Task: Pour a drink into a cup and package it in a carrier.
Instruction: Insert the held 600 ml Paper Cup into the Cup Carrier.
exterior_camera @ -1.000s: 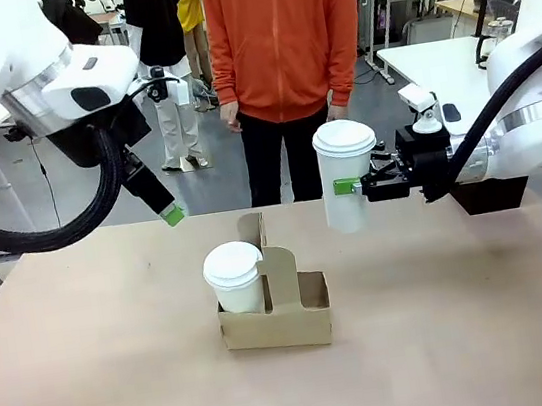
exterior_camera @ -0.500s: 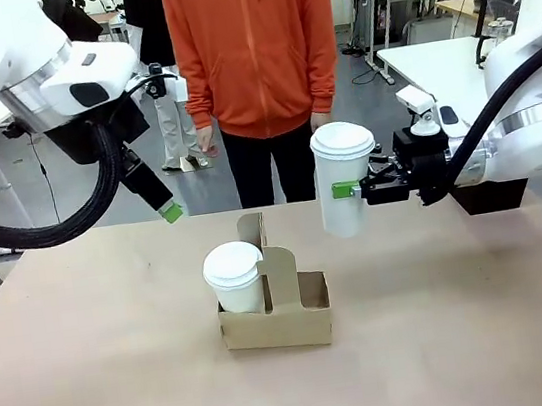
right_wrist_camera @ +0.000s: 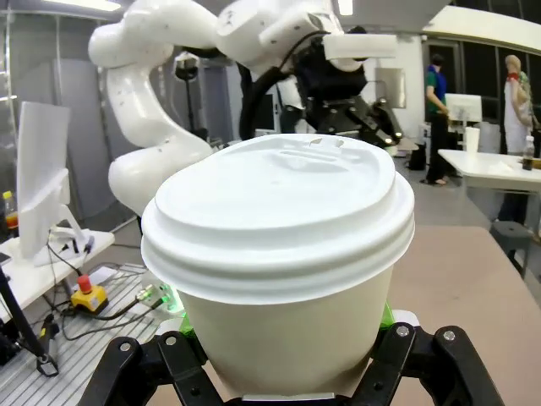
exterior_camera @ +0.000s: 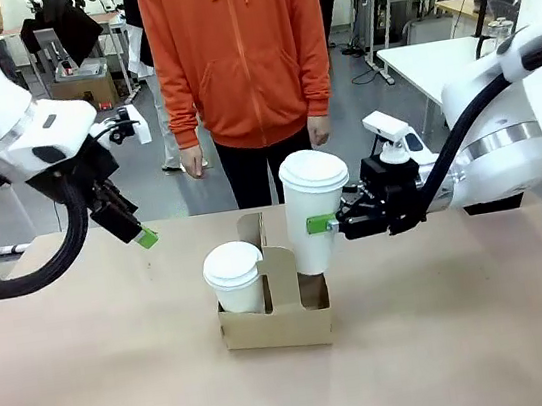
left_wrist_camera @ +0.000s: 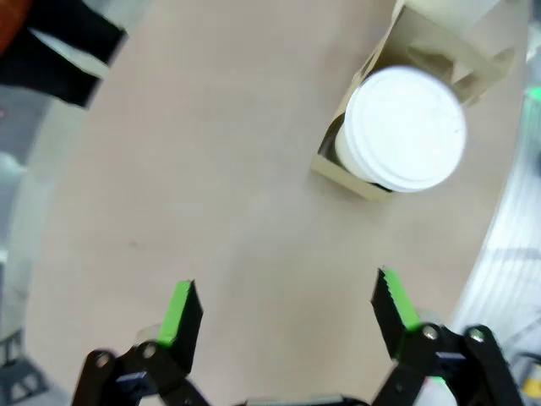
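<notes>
- The tall white lidded cup (exterior_camera: pixel 313 212) is clenched between the jaws of the right gripper (exterior_camera: pixel 326 223), gripped at mid-height on its side wall so that it is kept upright and the lid level; spilling is presumably avoided this way.
- Beyond the right jaws, the cup's base is held just over the open pocket of the brown cardboard carrier (exterior_camera: pixel 274 309), on the handle panel's side away from the shorter lidded cup (exterior_camera: pixel 234 277). Whether the base has entered the pocket cannot be told.
- In the right wrist view, the lid (right_wrist_camera: pixel 277 216) is seen directly above the jaws.
- The left gripper (left_wrist_camera: pixel 283 315) is held released, nothing between its jaws, raised above the table (exterior_camera: pixel 95 389) and well apart from the carrier, probably so that the lowering path is left free.
- Ahead of the left jaws, the shorter cup (left_wrist_camera: pixel 404 128) is seen seated in its carrier pocket.
- A person in an orange hoodie (exterior_camera: pixel 235 52) is standing at the table's far side, hands down.
</notes>
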Robot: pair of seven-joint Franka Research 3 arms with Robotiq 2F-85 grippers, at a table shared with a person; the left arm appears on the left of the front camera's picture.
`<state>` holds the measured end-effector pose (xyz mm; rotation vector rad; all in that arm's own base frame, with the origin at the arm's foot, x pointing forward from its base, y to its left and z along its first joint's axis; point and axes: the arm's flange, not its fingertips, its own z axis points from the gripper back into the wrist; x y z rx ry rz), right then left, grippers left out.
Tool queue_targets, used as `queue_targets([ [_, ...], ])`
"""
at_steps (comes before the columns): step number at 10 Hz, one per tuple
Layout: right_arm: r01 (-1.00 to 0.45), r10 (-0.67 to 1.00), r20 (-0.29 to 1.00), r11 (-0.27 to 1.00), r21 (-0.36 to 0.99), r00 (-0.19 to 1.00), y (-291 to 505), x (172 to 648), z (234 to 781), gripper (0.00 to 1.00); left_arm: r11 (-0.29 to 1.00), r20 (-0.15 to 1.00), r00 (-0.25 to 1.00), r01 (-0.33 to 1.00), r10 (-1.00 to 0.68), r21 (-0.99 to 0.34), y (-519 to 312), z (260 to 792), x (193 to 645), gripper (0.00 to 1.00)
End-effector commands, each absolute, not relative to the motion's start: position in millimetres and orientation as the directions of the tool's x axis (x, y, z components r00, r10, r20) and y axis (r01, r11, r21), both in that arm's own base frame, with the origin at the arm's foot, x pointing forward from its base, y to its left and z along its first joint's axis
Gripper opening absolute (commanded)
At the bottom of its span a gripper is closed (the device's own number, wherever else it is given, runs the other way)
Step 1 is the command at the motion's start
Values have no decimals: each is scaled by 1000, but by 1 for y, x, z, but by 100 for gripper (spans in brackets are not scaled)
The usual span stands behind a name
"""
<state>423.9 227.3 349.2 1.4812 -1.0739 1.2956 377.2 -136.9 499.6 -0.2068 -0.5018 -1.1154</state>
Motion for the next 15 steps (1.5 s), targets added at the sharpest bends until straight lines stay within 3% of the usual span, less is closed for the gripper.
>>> queue_targets([
  [1, -954, -69, 994, -292, 63, 86, 230, 424, 337, 80, 336, 593, 216, 936, -776, 100, -117, 484, 375, 100],
  [3, -951, -73, 992, -301, 75, 101, 232, 423, 323, 80, 287, 603, 150, 948, -784, 137, -106, 474, 374, 100],
  [5, -947, -85, 992, -316, 65, 96, 235, 425, 309, 80, 330, 569, 204, 935, -796, 126, -111, 483, 376, 100],
  [15, -924, -14, 998, -378, 56, 66, 245, 434, 254, 80, 330, 569, 204, 935, -796, 126, -111, 483, 376, 100],
])
